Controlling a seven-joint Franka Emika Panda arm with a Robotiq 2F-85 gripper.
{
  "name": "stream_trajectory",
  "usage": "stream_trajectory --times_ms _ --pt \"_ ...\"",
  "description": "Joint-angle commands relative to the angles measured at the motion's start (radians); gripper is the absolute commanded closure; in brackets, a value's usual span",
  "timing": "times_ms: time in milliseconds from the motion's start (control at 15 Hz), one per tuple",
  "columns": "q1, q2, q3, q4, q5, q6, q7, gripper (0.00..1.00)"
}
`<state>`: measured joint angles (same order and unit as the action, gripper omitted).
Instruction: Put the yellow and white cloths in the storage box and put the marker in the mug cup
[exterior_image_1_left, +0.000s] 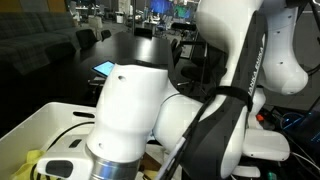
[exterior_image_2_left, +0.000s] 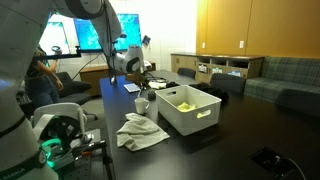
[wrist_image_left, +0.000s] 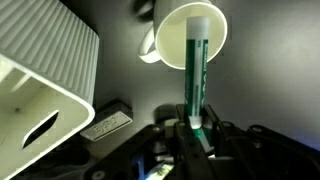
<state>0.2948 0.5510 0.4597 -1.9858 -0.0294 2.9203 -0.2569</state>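
Closest to the lens, at the bottom of the wrist view: gripper, jaws clenched on the lower end of the teal-green marker, held straight, far tip pointing into the opening of the white mug.

At the left of the same view, a corner of the white storage box with its slot handle. Beside it, on the dark table, a small flat labelled block, not part of the work.

In an exterior view, from left to right: white cloth crumpled on the table and not yet in the box, mug just behind it under the arm, then storage box with yellow cloth inside.

For this step, probably best as follows:
- Centre the tip over the opening, away from the rim and the handle side.
- Go down straight and slowly, until well below the rim.
- Only then release the jaws.
- Avoid dropping from high: risk of bouncing out or of tipping the mug.
- Lift straight up afterwards, without brushing the rim, then turn to the white cloth.
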Motion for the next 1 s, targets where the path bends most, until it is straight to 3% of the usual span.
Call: stream_trajectory --times_ms 0,400,933 --pt "0.02 0.029 0.002 0.038 0.004 0.031 0.026 0.89" --pt "0.047 0.074 0.009 0.066 0.005 0.035 0.047 0.89" --pt "0.038 0.112 0.025 0.054 -0.02 0.184 0.04 0.89"
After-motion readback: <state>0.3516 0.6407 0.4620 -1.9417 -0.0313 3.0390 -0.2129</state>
